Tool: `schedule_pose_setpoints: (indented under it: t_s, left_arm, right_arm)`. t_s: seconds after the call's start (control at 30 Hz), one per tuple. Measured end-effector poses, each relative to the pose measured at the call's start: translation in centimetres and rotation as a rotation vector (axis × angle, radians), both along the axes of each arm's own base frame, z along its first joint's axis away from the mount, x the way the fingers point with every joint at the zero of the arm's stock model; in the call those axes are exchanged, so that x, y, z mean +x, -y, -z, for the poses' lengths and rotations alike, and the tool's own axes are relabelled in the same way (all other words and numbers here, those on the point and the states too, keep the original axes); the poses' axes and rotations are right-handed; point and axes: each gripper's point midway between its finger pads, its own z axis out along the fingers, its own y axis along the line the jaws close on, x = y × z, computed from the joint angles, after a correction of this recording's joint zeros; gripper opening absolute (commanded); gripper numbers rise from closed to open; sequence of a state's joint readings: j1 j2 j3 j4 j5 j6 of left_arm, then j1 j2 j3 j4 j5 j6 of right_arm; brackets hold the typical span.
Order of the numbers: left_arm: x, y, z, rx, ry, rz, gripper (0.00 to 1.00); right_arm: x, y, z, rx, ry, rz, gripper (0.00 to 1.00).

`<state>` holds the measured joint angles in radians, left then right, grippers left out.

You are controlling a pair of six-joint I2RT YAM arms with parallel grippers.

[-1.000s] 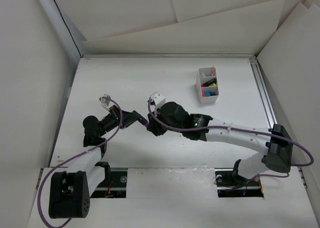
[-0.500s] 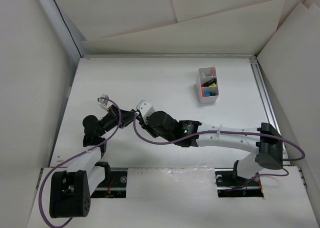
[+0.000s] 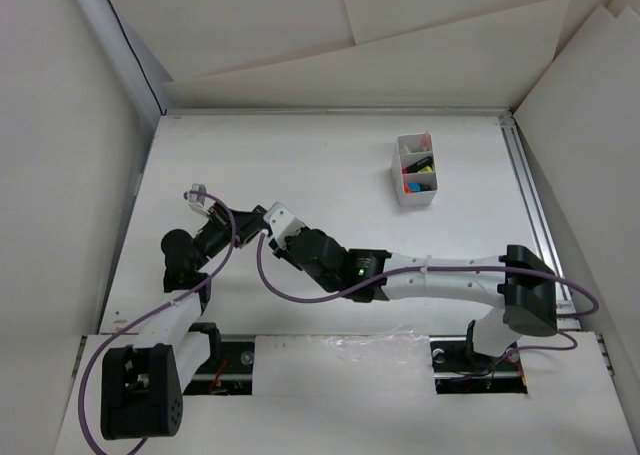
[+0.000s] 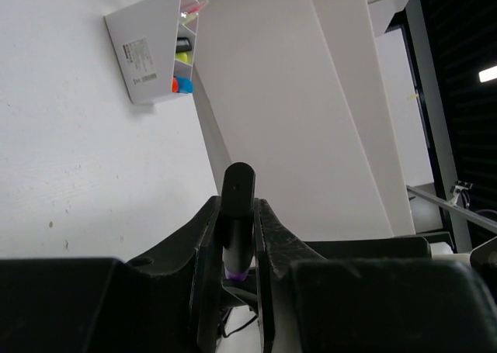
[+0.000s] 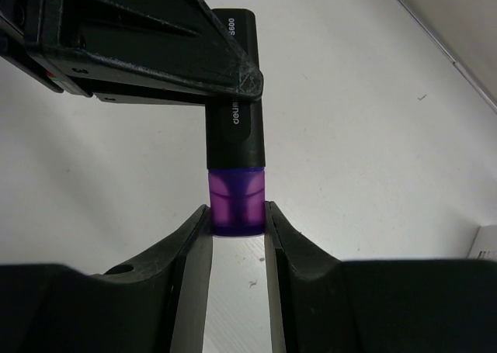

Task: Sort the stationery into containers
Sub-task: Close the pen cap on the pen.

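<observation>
A short black-barrelled highlighter [image 5: 233, 128] with a purple cap [image 5: 237, 202] is held in the air between both grippers. My left gripper [image 4: 236, 207] is shut on the black barrel [image 4: 237, 198]; a sliver of purple shows below it. My right gripper [image 5: 237, 217] is shut on the purple cap, its fingertips pressing both sides. In the top view the left gripper [image 3: 248, 223] and right gripper [image 3: 270, 231] meet tip to tip at left centre, hiding the highlighter. The white divided container [image 3: 416, 170] stands at the back right with coloured stationery inside.
The container [image 4: 155, 50] also shows far off in the left wrist view, with yellow, orange and blue items in it. White panels wall in the table on the left, back and right. A metal rail [image 3: 527, 190] runs along the right edge.
The right arm has edged slightly left and its gripper now meets the left gripper at the highlighter's cap. The left gripper has shifted slightly left and back.
</observation>
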<state>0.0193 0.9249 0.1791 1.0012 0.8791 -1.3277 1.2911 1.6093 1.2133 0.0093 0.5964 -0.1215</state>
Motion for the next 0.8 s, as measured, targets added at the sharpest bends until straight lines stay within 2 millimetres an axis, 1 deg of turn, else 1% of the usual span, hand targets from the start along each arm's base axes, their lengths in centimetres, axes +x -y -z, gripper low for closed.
schedule_pose_setpoints:
  t_s: [0.3, 0.43, 0.53, 0.57, 0.6, 0.63, 0.7, 0.73, 0.77, 0.8]
  left_arm:
    - [0.0, 0.2, 0.3, 0.04, -0.006, 0.027, 0.0]
    - [-0.1, 0.5, 0.0, 0.063, 0.004, 0.058, 0.0]
    - [-0.3, 0.7, -0.2, 0.072, 0.011, 0.076, 0.09]
    - [-0.3, 0.7, -0.2, 0.076, 0.014, 0.079, 0.12]
    - [-0.3, 0.7, -0.2, 0.079, 0.015, 0.084, 0.18]
    - [-0.4, 0.8, -0.2, 0.084, 0.017, 0.094, 0.2]
    - [-1.9, 1.9, 0.3, 0.085, -0.009, 0.194, 0.25]
    - [-2.8, 2.5, 0.5, 0.086, -0.016, 0.245, 0.29]
    - [-3.4, 2.8, 0.6, 0.086, -0.022, 0.28, 0.32]
    - [-3.5, 2.9, 0.7, 0.086, -0.027, 0.287, 0.35]
  right_arm:
    - [-0.4, 0.2, 0.3, 0.095, -0.03, 0.019, 0.12]
    - [-0.6, 0.4, 0.2, 0.15, -0.051, 0.028, 0.12]
    - [-0.8, 0.4, 0.0, 0.183, -0.069, 0.032, 0.12]
    - [-0.9, 0.5, 0.0, 0.189, -0.074, 0.035, 0.12]
    - [-0.9, 0.5, 0.1, 0.198, -0.08, 0.037, 0.12]
    - [-1.0, 0.5, 0.2, 0.209, -0.09, 0.038, 0.12]
    - [-0.8, 0.1, -0.6, 0.263, -0.089, 0.042, 0.12]
    - [-0.7, 0.0, -0.9, 0.288, -0.091, 0.047, 0.12]
    - [-0.6, -0.1, -1.2, 0.305, -0.091, 0.049, 0.12]
    - [-0.6, -0.1, -1.1, 0.313, -0.096, 0.051, 0.12]
